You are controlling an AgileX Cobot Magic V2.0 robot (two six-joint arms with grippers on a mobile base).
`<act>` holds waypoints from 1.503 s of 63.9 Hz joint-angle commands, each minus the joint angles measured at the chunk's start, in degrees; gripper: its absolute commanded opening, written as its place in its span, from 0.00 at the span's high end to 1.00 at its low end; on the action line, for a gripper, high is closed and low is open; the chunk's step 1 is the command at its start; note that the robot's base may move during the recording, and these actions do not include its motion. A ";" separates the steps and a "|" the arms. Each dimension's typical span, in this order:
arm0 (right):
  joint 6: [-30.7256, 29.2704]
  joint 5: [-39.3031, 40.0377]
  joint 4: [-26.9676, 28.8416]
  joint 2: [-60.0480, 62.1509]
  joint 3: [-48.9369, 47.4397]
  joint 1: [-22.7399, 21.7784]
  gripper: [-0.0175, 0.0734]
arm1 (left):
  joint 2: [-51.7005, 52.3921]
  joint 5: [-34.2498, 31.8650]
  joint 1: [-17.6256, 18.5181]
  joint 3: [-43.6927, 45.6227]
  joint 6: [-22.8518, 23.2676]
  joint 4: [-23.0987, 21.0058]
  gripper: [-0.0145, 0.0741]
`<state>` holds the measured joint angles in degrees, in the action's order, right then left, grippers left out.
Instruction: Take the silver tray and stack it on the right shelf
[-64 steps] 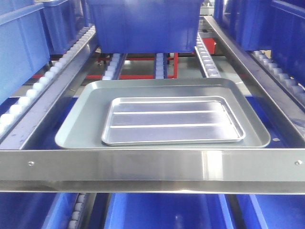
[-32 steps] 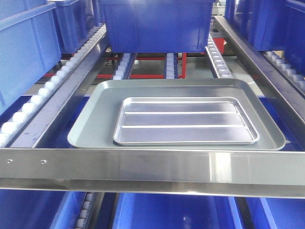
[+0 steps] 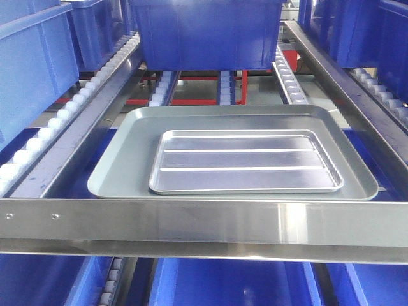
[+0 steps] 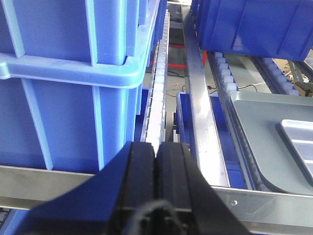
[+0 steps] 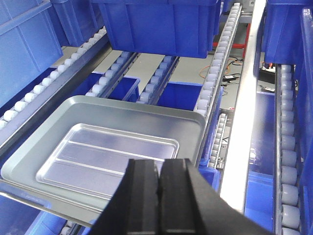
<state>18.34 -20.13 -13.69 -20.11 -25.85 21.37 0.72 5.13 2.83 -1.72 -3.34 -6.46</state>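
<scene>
The silver tray (image 3: pixel 245 162), shiny with two long raised ridges, lies flat inside a larger dull grey tray (image 3: pixel 127 159). Both rest on the right shelf, a roller rack level behind a brushed steel front bar (image 3: pixel 204 220) with screws. In the right wrist view my right gripper (image 5: pixel 159 169) is shut and empty, hovering above the near right part of the silver tray (image 5: pixel 102 156). My left gripper (image 4: pixel 156 144) is shut and empty, in front of the bar and left of the grey tray (image 4: pixel 254 137). A corner of the silver tray (image 4: pixel 301 142) shows at the right edge.
A dark blue bin (image 3: pixel 204 32) stands on the rollers behind the trays. Light blue bins (image 4: pixel 63 83) fill the lane to the left, close to my left gripper. White roller tracks (image 3: pixel 64 115) and steel rails (image 3: pixel 338 83) flank the trays. More blue bins sit below.
The front view has barely shifted, so the trays and bar appear in nearly the same place as a second ago. The silver tray has kept its place in the grey tray.
</scene>
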 commanded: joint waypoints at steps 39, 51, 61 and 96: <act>-0.83 7.51 -0.95 1.23 1.65 -9.07 0.75 | 0.80 -5.47 -0.12 -1.11 -0.03 -0.57 0.95; -6.86 19.16 1.60 8.44 12.42 -18.76 0.75 | 0.80 -5.47 -0.12 -1.11 -0.03 -0.57 0.95; -9.52 26.74 6.20 14.48 22.73 -23.34 0.75 | 0.80 -5.47 -0.12 -1.11 -0.03 -0.57 0.95; -12.18 22.96 7.31 21.91 26.45 -25.00 0.75 | 0.73 -5.47 -0.12 -1.11 -0.03 -0.57 0.95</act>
<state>6.76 -1.79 -6.26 0.56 1.59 -3.23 0.72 5.10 2.83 -1.75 -3.44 -6.46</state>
